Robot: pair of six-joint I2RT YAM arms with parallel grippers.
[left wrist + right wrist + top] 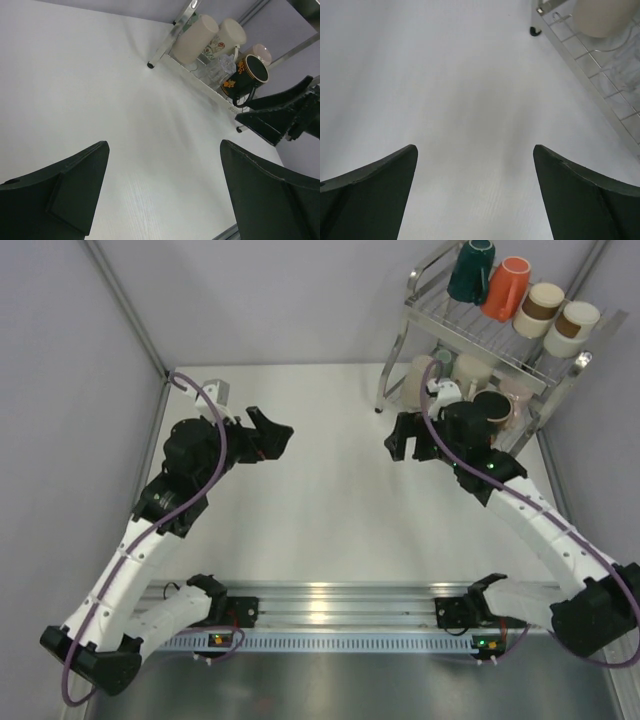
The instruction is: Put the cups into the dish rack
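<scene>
- White table point(320, 510) under both arms.
- Shiny dish rack point(410, 285) holds cups point(471, 270) on both shelves.
- Left gripper point(278, 435) and right gripper point(402, 438) gape wide, holding nothing.

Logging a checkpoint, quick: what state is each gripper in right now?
Left gripper: open, nothing between the jaws.
Right gripper: open, nothing between the jaws.

I read the dish rack point(452, 320) as shiny chrome metal wire, and the table point(320, 490) as smooth matt white with a faint fine grain up close. The dark teal cup point(470, 270), orange cup point(507, 288) and black mug point(249, 75) look glazed and glossy. The left gripper point(164, 144) reads as matt black plastic, the near rail point(330, 598) as brushed, reflective metal.
</scene>
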